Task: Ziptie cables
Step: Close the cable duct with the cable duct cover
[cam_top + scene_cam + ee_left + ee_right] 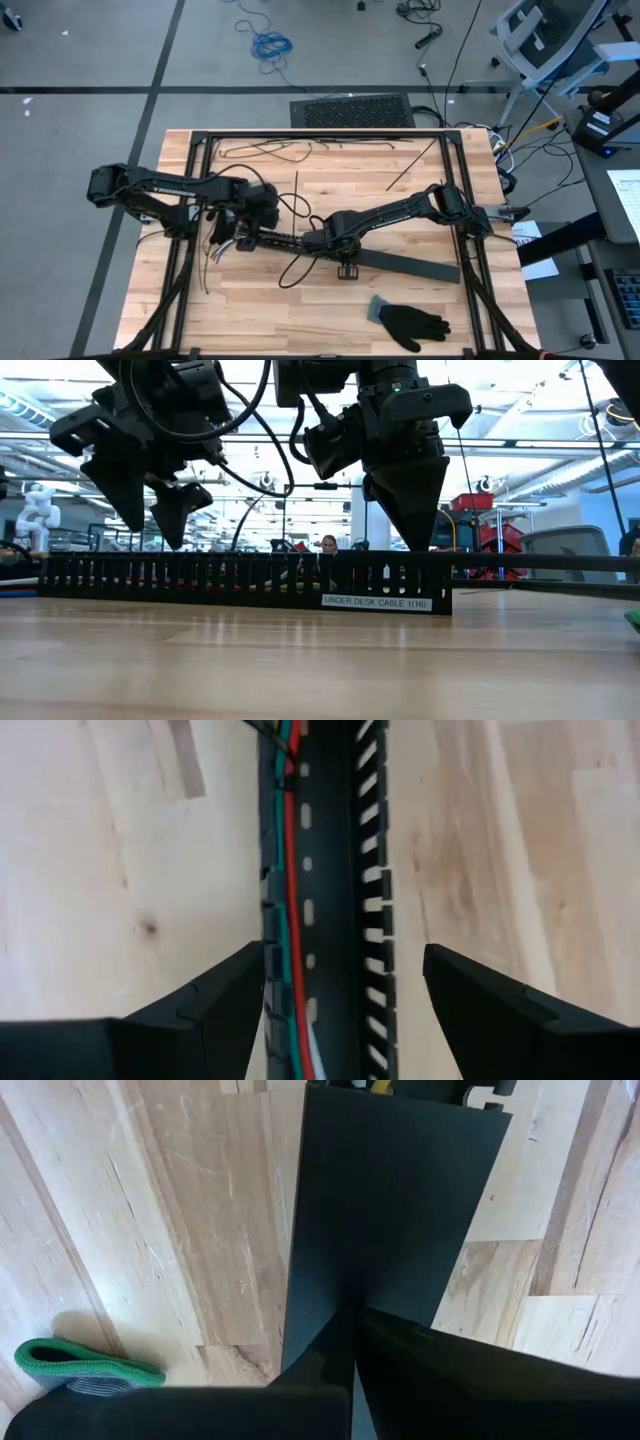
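As seen from above: pale wood-plank counter (330, 300) w/ black tube frame round its edges. Long black slotted plastic strip (290, 240) lying across the middle, running left to right; in low view, white label on its side reading "UNDER DESK CABLE 1(16)".

L. arm: reaching in from the left side. Left end effector (343, 955) open, pointing down over the strip's left end, one dark finger on either side of the channel, apart from its walls in the l. wrist view. Same spread stance in low view (150, 525), tips just above the strip's top edge.

Cables (292, 870): thin red, green and white wires, lying lengthwise inside the slotted strip, close against one wall, directly below and between the open fingers. Loose ends spilling out past the strip's left end in the high view (215, 252).

R. arm: stretched from the right side to mid-counter. Right end effector (415, 525) closed, fingers together in a point, tips down at the strip near its right end. In r. wrist view, tips meeting the middle of a flat dark grey panel (390, 1210); cannot tell whether gripped or only touched.

Misc.: black knit glove w/ green cuff (410, 322) on the counter's near right part, well apart from both arms. Thin black strands (280, 150) along the far edge. Coiled blue cord (270, 45) on the grey floor beyond.
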Robot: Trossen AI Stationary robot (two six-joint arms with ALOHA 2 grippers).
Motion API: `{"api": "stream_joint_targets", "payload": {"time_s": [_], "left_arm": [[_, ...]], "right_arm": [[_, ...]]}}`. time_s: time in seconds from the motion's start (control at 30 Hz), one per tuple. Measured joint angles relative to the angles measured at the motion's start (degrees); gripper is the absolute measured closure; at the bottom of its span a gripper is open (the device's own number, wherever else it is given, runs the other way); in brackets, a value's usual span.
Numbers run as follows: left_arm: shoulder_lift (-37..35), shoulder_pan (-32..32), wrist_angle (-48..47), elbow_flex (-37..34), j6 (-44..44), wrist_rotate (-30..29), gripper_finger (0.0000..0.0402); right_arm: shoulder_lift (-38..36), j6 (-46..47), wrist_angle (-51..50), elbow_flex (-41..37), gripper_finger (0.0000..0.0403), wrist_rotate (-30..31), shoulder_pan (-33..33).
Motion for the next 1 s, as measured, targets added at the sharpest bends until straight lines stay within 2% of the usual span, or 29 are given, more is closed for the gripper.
{"api": "stream_joint_targets", "payload": {"time_s": [0.37,0.57,0.67,1.0], "left_arm": [[7.19,-0.64,2.21,-0.02,-0.29,-3.07,0.0136],[10.87,-2.66,2.96,0.02,-0.3,-6.65,0.0135],[12.31,-3.52,4.91,-0.06,-3.09,-9.06,0.0135],[16.21,-5.11,8.03,0.05,-4.7,-10.52,0.0145]], "right_arm": [[0.0,-0.22,-0.11,0.0,0.0403,0.15,-0.02],[0.0,-0.22,-0.16,0.0,0.0403,0.13,-0.29],[0.02,-0.22,-0.26,0.0,0.0403,0.18,-0.39],[0.03,-0.79,-0.7,-0.02,0.0403,0.17,-0.66]]}}
